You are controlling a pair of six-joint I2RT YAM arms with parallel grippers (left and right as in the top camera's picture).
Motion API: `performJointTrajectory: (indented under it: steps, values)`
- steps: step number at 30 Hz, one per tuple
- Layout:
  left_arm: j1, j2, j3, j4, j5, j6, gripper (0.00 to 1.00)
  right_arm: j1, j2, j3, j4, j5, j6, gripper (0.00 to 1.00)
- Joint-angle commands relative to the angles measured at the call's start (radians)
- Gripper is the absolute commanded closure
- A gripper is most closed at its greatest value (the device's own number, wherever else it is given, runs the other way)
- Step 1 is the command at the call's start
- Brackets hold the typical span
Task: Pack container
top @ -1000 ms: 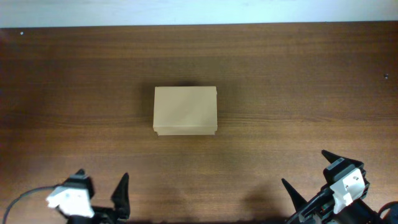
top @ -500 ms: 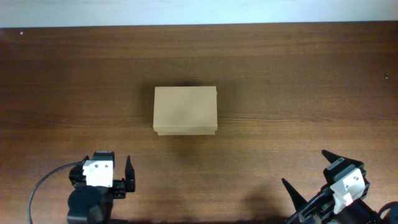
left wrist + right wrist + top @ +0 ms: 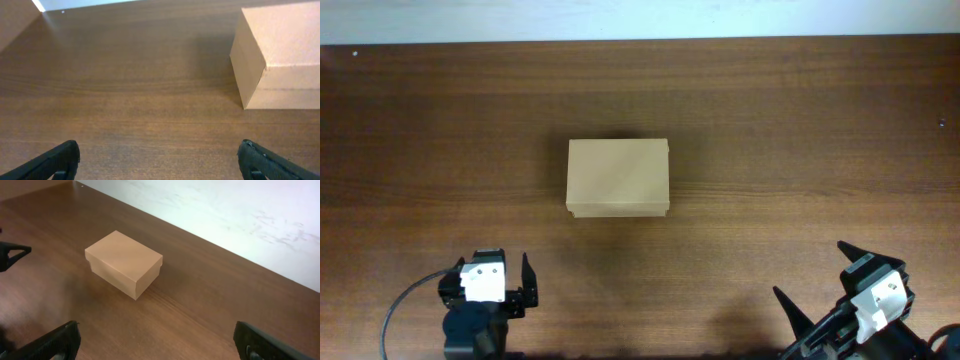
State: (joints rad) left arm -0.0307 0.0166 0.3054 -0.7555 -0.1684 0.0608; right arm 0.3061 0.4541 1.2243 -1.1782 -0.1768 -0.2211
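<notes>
Small rectangular tan-brown cardboard box (image 3: 618, 178) sitting shut at mid-table (image 3: 800, 120), lid down, nothing to pack in sight. Left hand (image 3: 485, 290) near the front edge, well short of the box and off to its left, fingers spread wide, holding nothing. Right hand (image 3: 828, 290) well off to the box's right, wide open and empty too. Best to approach low toward the front lip, catch the flap edge, lift gently.

The small tan cardboard box (image 3: 618, 178) sits mid-table on the brown wooden table (image 3: 800, 120), both grippers well apart in front of its near edge.
</notes>
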Motion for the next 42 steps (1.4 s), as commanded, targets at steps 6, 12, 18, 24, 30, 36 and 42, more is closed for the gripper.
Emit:
performJointTrajectory:
  steps: [6, 12, 18, 24, 30, 36, 42]
  values:
    - [-0.009, -0.011, -0.094, 0.005, 0.015, 0.015, 0.01, -0.008, 0.001, -0.004, 0.000, 0.008, -0.007, 0.01]
    - [-0.009, -0.011, -0.115, 0.005, 0.013, 0.016, 0.00, -0.008, 0.001, -0.004, 0.000, 0.008, -0.007, 0.01]
    - [-0.008, -0.011, -0.115, 0.004, 0.014, 0.016, 0.00, -0.008, 0.001, -0.004, 0.000, 0.008, -0.007, 0.01]
    - [-0.008, -0.011, -0.115, 0.004, 0.014, 0.016, 0.00, -0.008, 0.001, -0.004, 0.000, 0.008, -0.007, 0.01]
    - [-0.008, -0.011, -0.115, 0.004, 0.014, 0.016, 0.01, -0.008, 0.001, -0.004, 0.000, 0.008, -0.007, 0.01]
    - [-0.008, -0.011, -0.115, 0.004, 0.014, 0.016, 0.00, -0.008, 0.001, -0.004, -0.016, 0.008, -0.007, 0.01]
    - [-0.008, -0.011, -0.115, 0.004, 0.014, 0.016, 0.00, -0.011, 0.001, -0.023, -0.030, 0.032, -0.008, 0.01]
